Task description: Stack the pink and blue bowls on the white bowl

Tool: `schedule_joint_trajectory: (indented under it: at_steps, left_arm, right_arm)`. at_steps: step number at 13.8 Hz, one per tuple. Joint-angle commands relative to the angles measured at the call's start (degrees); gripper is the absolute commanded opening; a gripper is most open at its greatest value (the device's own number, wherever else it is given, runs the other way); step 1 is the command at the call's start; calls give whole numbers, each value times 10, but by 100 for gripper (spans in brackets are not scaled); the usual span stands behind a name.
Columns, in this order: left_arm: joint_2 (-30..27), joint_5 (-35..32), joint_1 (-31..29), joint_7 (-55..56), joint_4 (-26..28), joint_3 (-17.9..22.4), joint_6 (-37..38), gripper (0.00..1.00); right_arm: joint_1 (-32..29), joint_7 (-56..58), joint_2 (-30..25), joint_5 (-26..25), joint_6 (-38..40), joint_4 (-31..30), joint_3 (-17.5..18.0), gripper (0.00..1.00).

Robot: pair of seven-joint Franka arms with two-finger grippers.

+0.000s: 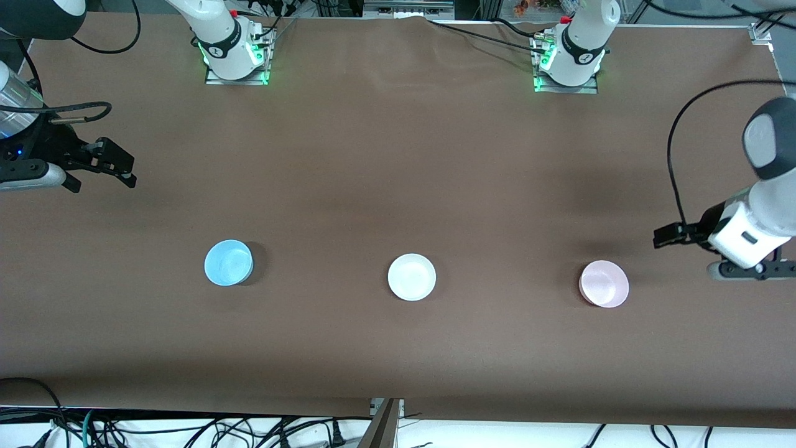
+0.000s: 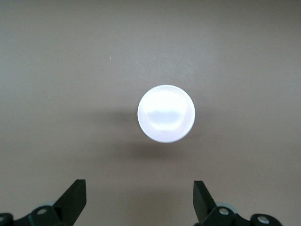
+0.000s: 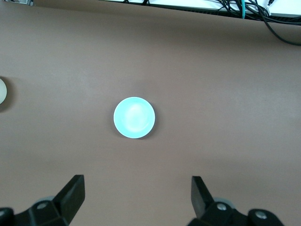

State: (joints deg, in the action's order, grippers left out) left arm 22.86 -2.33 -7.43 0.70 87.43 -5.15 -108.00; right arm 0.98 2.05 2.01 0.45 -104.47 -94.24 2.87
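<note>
Three bowls stand in a row on the brown table. The light blue bowl (image 1: 228, 262) is toward the right arm's end, the white bowl (image 1: 411, 277) is in the middle, and the pale pink bowl (image 1: 604, 284) is toward the left arm's end. My right gripper (image 1: 25, 177) hangs open and empty high over the table's right-arm end. Its wrist view (image 3: 137, 183) shows the blue bowl (image 3: 134, 117) and the white bowl's edge (image 3: 2, 90). My left gripper (image 1: 752, 272) hangs open and empty high over the left-arm end. Its wrist view (image 2: 139, 188) shows the pink bowl (image 2: 166, 113), which looks washed out.
The brown table cloth (image 1: 398, 155) covers the whole table. The arm bases (image 1: 233, 53) (image 1: 569, 62) stand along the table edge farthest from the front camera. Cables lie below the table edge nearest the front camera (image 1: 186, 429).
</note>
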Motion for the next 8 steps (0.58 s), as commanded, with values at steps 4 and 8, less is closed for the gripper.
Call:
schedule_joint_trajectory:
  at_steps: [4,8]
  left_arm:
    - [84,-8,-14,-3,26,-2,-140,100]
    - [111,-8,-18,-3,45,-2,-191,100]
  right_arm:
    - [-5,-5,-2,10,-4,-1,2,100]
    - [-5,-5,-2,10,-4,-1,2,100]
